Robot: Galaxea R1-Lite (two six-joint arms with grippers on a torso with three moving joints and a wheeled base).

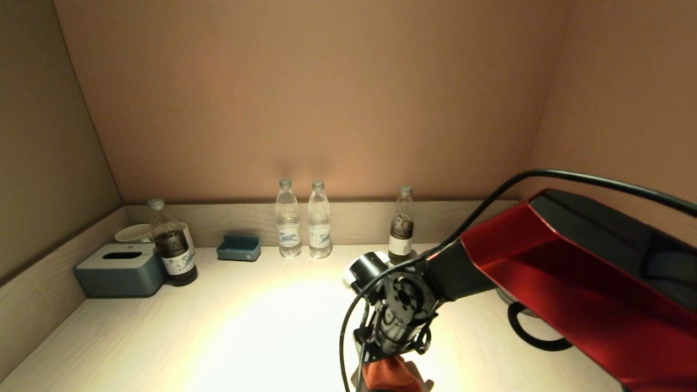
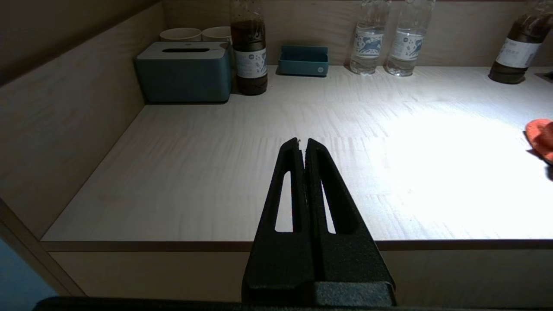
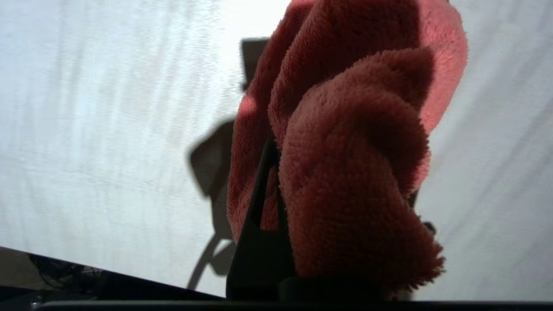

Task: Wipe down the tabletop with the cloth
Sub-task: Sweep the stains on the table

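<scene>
My right gripper (image 1: 387, 366) points down at the near middle of the pale wooden tabletop (image 1: 245, 326) and is shut on a fluffy red cloth (image 1: 389, 375). In the right wrist view the cloth (image 3: 345, 151) bunches over the fingers (image 3: 259, 207) and hangs toward the tabletop (image 3: 108, 129). Whether it touches the top I cannot tell. The cloth's edge also shows in the left wrist view (image 2: 542, 136). My left gripper (image 2: 302, 142) is shut and empty, parked at the table's front edge; it is out of the head view.
Along the back wall stand a teal tissue box (image 1: 121, 269), white cups (image 1: 133, 233), a dark-drink bottle (image 1: 173, 250), a small teal tray (image 1: 238, 247), two water bottles (image 1: 288, 219), and another dark bottle (image 1: 401, 226). A black cable loop (image 1: 536, 332) hangs from my right arm.
</scene>
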